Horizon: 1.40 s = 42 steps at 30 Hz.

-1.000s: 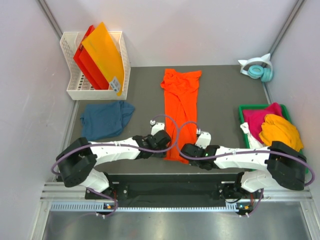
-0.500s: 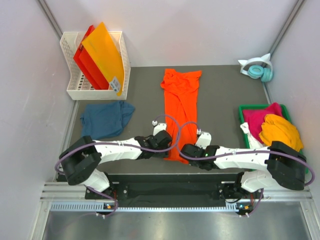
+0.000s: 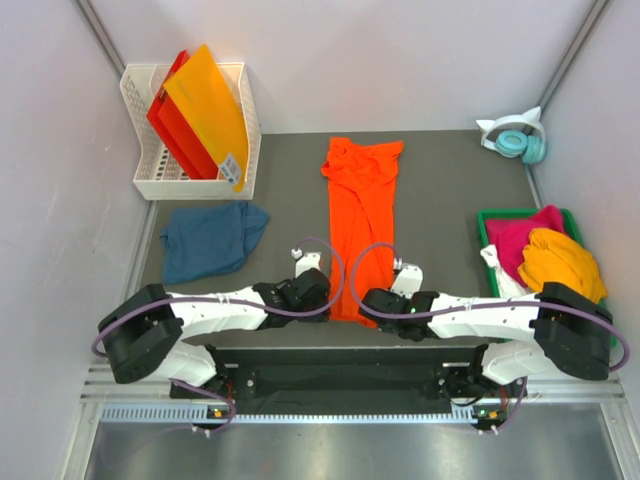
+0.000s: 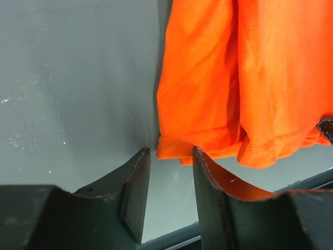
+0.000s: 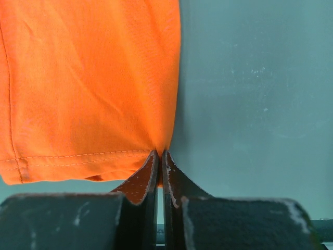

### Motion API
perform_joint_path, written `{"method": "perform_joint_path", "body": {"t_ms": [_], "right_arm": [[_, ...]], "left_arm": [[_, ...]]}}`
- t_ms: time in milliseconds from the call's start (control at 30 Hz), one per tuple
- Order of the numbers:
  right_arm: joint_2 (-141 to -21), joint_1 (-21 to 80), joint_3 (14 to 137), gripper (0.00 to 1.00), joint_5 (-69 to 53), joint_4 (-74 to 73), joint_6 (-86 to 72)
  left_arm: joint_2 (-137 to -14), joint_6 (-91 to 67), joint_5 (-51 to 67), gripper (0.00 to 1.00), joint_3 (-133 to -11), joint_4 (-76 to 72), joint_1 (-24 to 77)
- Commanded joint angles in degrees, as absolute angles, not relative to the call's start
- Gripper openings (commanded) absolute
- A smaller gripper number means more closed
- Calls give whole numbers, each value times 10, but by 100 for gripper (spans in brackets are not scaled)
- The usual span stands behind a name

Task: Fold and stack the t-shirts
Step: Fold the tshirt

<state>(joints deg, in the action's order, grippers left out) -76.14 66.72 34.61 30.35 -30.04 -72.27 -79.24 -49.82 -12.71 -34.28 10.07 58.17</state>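
- Orange shirt (image 3: 360, 215) lies folded lengthwise in the middle of the table (image 3: 450, 180), hem toward the arms.
- Right gripper (image 5: 159, 153) is clamped on its right hem corner.
- Left gripper (image 4: 169, 152) stands parted at the left hem corner, gripping nothing.
- Blue shirt (image 3: 210, 240) lies folded to the left.

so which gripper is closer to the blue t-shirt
Left. The left gripper is at the orange t-shirt's left hem corner, toward the blue t-shirt; the right gripper pinches the right corner, farther off.

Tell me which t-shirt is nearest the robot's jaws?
The long bright orange cloth t-shirt, its near hem right at both jaws. The folded teal-blue t-shirt and the shirts in the green bin lie aside.
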Motion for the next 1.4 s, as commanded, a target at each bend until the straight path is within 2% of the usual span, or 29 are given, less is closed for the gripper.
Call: {"method": "perform_joint_path", "body": {"t_ms": [0, 267, 567, 967, 1100, 1233, 1367], "right_arm": [[-780, 686, 331, 0, 241, -341, -727], [-769, 686, 327, 0, 246, -349, -729], [-748, 686, 313, 0, 247, -350, -736], [-763, 686, 318, 0, 244, -335, -721], [-767, 686, 321, 0, 244, -334, -717], [-767, 686, 320, 0, 243, -333, -716], [-763, 687, 318, 0, 243, -335, -719]], "left_arm": [[-826, -503, -98, 44, -315, 147, 584], [-877, -488, -105, 46, -367, 154, 584], [-892, -500, -148, 43, -413, 241, 589], [-840, -526, -150, 26, -378, 271, 594], [-850, -530, -145, 28, -376, 262, 596], [-829, -533, -148, 38, -373, 248, 598], [-790, -534, -156, 42, -367, 241, 597]]}}
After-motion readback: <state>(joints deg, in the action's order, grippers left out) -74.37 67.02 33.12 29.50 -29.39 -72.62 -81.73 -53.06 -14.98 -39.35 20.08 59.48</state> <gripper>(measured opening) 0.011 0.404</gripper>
